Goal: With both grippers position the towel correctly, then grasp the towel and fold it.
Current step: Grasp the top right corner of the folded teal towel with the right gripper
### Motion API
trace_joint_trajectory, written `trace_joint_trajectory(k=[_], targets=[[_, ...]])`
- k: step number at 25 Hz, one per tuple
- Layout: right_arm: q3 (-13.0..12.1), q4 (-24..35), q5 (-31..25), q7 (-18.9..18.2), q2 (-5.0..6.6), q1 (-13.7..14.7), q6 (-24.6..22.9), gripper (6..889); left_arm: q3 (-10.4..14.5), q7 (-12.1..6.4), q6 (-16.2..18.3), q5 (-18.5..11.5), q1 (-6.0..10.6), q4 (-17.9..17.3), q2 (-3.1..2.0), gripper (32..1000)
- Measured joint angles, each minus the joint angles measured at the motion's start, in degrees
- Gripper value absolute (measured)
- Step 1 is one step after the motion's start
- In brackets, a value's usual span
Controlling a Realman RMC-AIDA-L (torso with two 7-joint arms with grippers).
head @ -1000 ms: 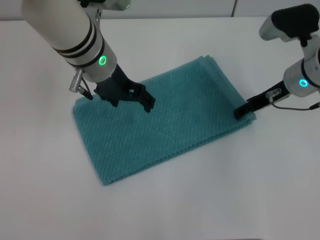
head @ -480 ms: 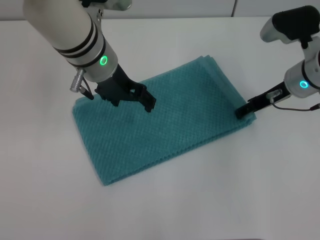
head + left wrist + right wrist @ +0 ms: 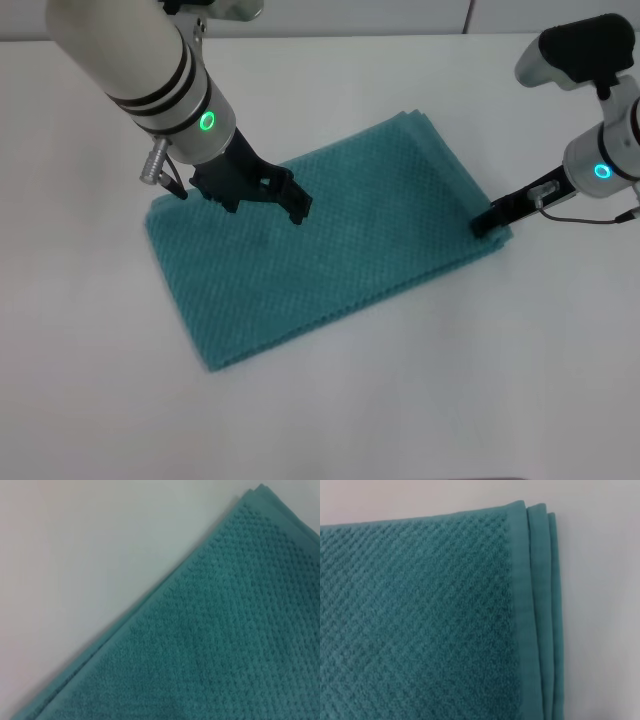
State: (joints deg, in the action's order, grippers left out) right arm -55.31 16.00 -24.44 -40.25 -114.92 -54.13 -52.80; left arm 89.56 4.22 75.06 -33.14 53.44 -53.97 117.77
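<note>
The teal waffle-weave towel (image 3: 340, 245) lies flat in layers on the white table, slanting from near left to far right. My left gripper (image 3: 266, 208) hovers open over the towel's far-left part, with nothing between its fingers. My right gripper (image 3: 484, 223) reaches in low from the right and meets the towel's right corner. The left wrist view shows the towel (image 3: 225, 645) with one long layered edge against the table. In the right wrist view a corner of the towel (image 3: 420, 620) appears with its stacked hems side by side.
White table (image 3: 420, 400) surrounds the towel on every side. A pale wall edge (image 3: 470, 15) runs along the far side. A thin cable (image 3: 590, 215) hangs under the right wrist.
</note>
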Motion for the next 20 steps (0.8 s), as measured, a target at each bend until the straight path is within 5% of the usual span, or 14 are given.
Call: trace_joint_trajectory(k=[17, 20], targets=[[-1.56, -0.28, -0.55, -1.82, -1.74, -0.38, 1.67, 166, 0.0, -0.42, 0.0, 0.0, -0.2, 0.0, 0.0, 896], [-1.48, -0.18, -0.57, -2.34, -1.73, -0.4, 1.28, 150, 0.0, -0.43, 0.0, 0.0, -0.41, 0.0, 0.0, 896]])
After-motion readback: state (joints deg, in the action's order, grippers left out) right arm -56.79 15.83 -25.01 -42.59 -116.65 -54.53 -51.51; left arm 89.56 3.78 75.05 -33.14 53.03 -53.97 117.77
